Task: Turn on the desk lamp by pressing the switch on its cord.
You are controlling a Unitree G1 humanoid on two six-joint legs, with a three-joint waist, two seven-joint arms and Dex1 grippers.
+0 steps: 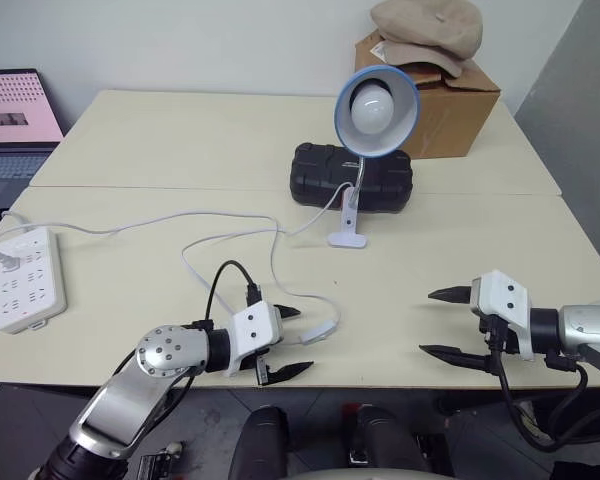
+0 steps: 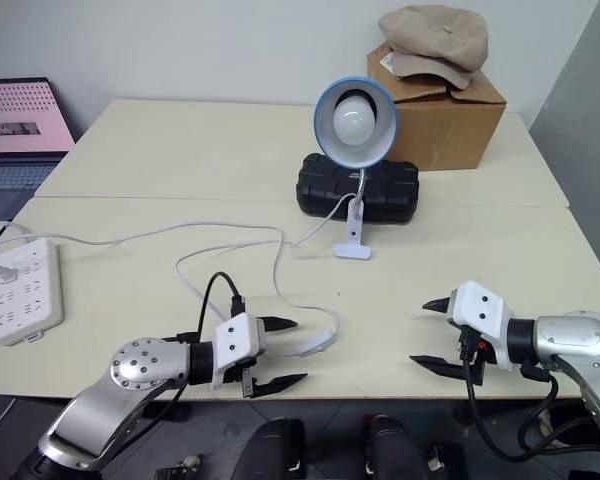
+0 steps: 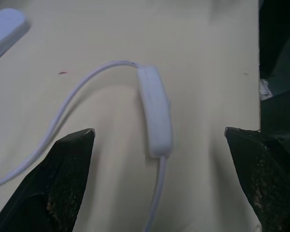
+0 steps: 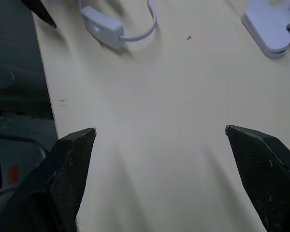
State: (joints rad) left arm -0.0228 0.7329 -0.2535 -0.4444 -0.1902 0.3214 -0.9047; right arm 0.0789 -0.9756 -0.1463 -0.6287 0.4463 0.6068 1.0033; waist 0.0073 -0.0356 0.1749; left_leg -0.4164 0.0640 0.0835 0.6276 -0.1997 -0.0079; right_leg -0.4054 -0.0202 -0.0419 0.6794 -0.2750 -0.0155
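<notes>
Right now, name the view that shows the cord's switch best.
The left wrist view: the switch lies large and whole between the open left gripper fingers. The eye views show it small; the right wrist view shows it far off.

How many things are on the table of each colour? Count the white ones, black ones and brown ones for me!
White: 2 - the blue-rimmed white desk lamp with its thin white cord and small white inline switch, and the white multi-socket power strip.
Black: 1 - the black ribbed plastic case.
Brown: 2 - the brown cardboard box and the tan fabric cap on it.
Total: 5
</notes>
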